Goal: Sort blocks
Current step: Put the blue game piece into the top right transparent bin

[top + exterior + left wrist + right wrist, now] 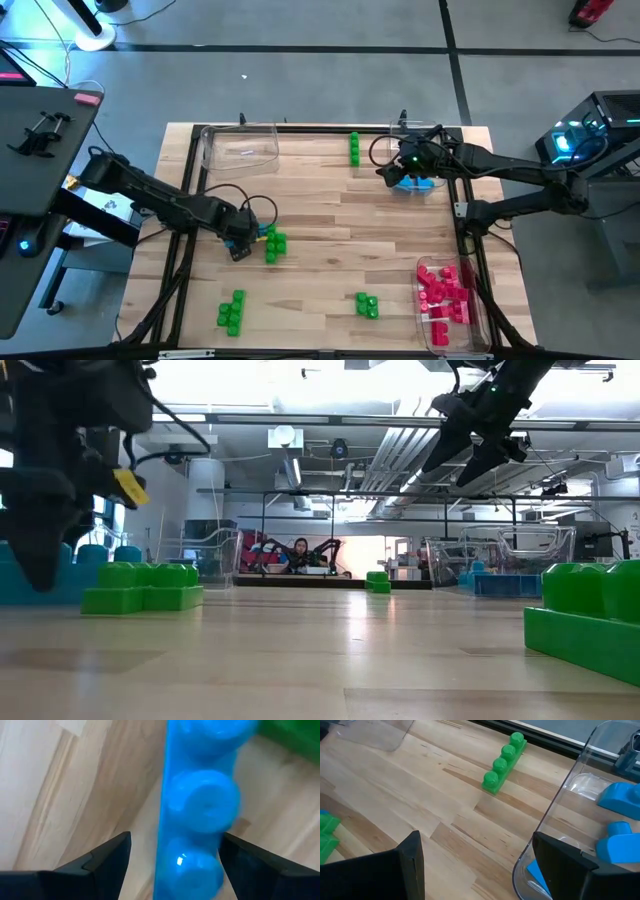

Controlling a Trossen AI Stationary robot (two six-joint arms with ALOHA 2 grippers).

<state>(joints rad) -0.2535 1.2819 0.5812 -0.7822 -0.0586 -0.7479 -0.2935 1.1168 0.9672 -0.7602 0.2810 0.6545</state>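
Roughly halfway, I judge: red blocks [444, 292] fill the tray [482, 322] at the worktop's near right corner, green blocks [232, 312] lie scattered unsorted. Left gripper [172, 865], spread, straddles a blue block [200, 810] mid-worktop; right gripper [475, 865], spread, empty, hovers over the far right blue tray [560, 805].

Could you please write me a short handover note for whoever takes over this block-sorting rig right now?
Left gripper: low over mid-table, fingers open either side of a blue block lying beside a green cluster; not yet gripped.
Right gripper: open and empty, above the tray of blue blocks at the far right.
Done: red-pink blocks sit in the near-right tray; some blue ones are already in their tray.
Left: that blue block, plus green blocks still loose: a far row and near clusters and. The far-left clear tray looks empty.
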